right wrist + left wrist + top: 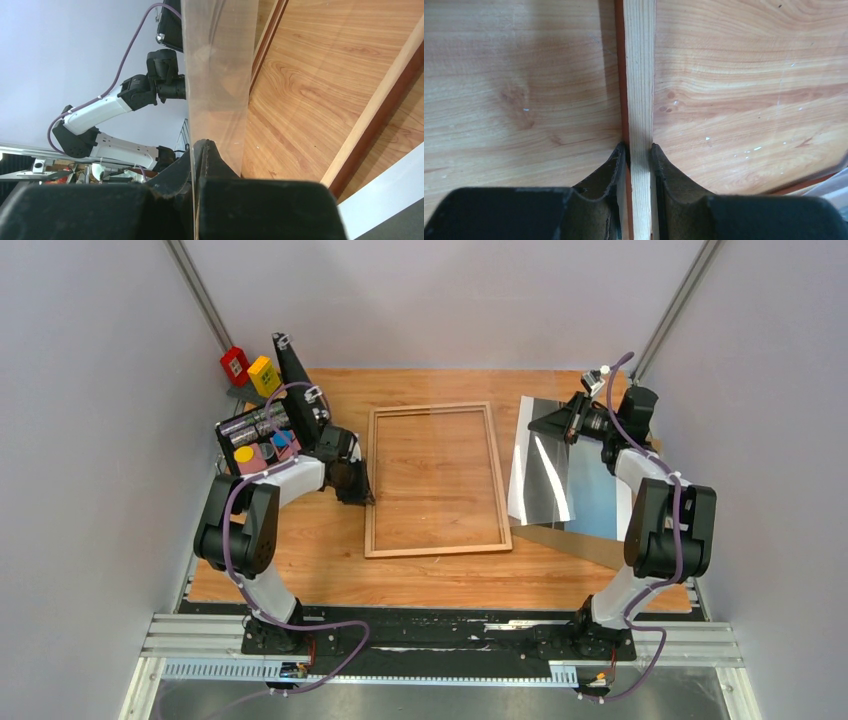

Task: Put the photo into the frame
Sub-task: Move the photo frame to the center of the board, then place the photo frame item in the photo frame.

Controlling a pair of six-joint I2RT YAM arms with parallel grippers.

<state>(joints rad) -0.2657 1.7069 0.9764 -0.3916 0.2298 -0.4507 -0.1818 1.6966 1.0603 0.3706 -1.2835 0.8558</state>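
The frame (440, 548) lies flat mid-table, pale wood back up. My left gripper (352, 490) is at its left rail. In the left wrist view the fingers (639, 147) are shut on that pale rail (639, 75), one on each side. The photo (545, 480), with a white margin, a dark grey band and a blue part, is right of the frame. My right gripper (548, 423) is at its far edge. In the right wrist view the gripper (199, 142) is shut on a thin glossy sheet (220, 75) seen edge-on, made of clear plastic. The frame's rail (372, 125) lies beyond.
A plain brown backing board (575, 545) lies under the photo at the right. An open black case (290, 390) with small items, and red and yellow blocks (250, 368), stand at the back left. The wooden table (330, 585) ends at the front rail.
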